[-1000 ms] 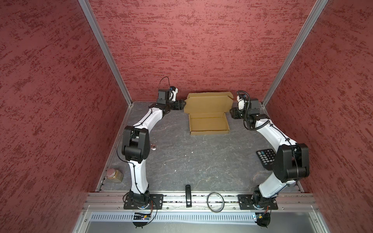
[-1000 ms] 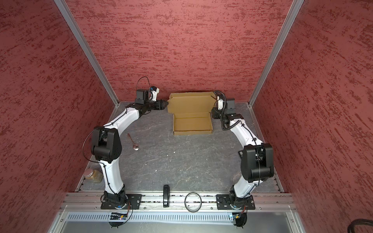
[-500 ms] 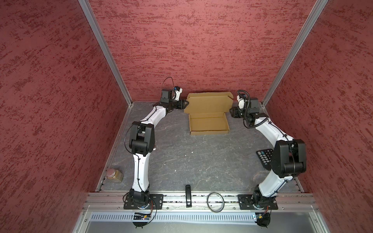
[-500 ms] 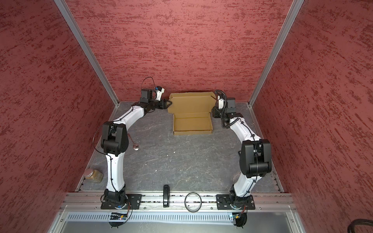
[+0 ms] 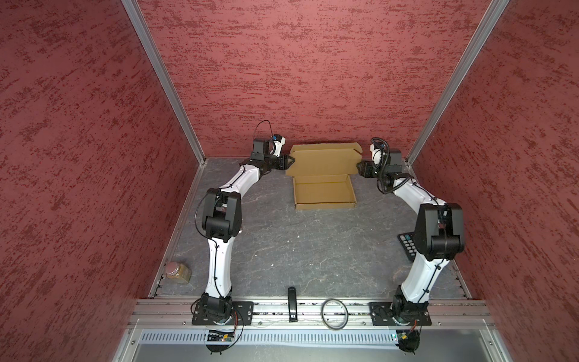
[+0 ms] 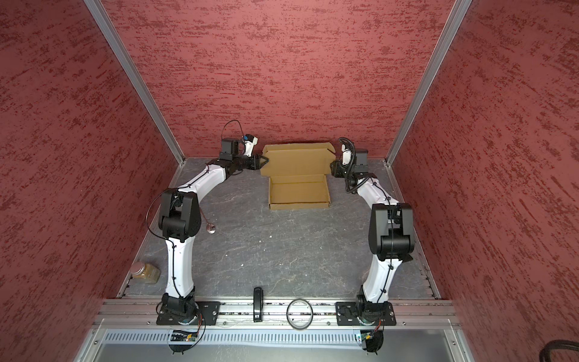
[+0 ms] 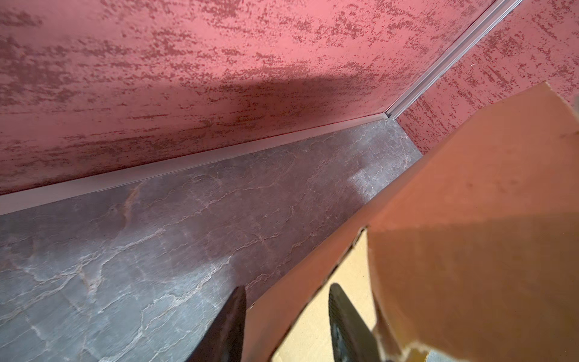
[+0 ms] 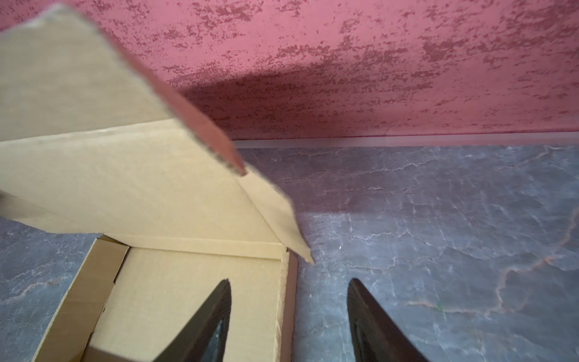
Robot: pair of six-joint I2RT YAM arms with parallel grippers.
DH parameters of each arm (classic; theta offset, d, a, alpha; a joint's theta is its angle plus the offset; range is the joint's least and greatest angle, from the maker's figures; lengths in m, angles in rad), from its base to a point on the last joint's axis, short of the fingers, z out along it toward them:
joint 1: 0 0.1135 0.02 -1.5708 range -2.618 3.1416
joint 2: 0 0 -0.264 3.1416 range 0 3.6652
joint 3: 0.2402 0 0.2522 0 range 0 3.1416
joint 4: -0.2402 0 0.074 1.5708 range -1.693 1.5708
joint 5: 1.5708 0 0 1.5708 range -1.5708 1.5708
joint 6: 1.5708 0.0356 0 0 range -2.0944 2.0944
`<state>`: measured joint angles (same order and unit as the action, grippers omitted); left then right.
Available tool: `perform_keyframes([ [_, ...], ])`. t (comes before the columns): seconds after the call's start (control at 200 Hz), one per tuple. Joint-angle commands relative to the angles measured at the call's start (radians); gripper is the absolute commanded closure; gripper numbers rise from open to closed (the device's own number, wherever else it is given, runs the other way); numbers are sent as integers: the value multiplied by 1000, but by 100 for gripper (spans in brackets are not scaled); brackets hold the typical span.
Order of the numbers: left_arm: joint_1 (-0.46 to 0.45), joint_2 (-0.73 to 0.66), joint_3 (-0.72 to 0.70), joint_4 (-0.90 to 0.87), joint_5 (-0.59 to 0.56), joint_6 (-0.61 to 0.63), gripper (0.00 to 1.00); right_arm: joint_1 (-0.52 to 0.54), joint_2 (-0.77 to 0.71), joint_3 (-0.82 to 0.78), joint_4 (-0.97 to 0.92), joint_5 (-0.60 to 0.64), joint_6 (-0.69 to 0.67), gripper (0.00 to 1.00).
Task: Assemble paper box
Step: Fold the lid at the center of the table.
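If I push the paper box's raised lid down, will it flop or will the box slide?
The lid probably folds at its crease, the flat panel staying stiff. The paper box is empty, shallow cardboard: likely light, may slide.

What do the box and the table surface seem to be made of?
Paper box: matte tan cardboard, probably corrugated; its cut edges look thick and rough. Table surface: grey with pale veins, like slate or a stone-print sheet; I cannot tell which.
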<state>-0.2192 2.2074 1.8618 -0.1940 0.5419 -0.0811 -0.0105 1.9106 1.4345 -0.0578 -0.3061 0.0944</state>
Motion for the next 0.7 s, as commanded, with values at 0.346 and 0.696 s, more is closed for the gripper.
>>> perform_keyframes([
  [0.346,-8,61,72,-3,16,8,56,-65,150,102,176,-297,-20,34],
  [0.696,-11,78,92,-15,21,6,56,-65,226,185,203,-384,0,38],
])
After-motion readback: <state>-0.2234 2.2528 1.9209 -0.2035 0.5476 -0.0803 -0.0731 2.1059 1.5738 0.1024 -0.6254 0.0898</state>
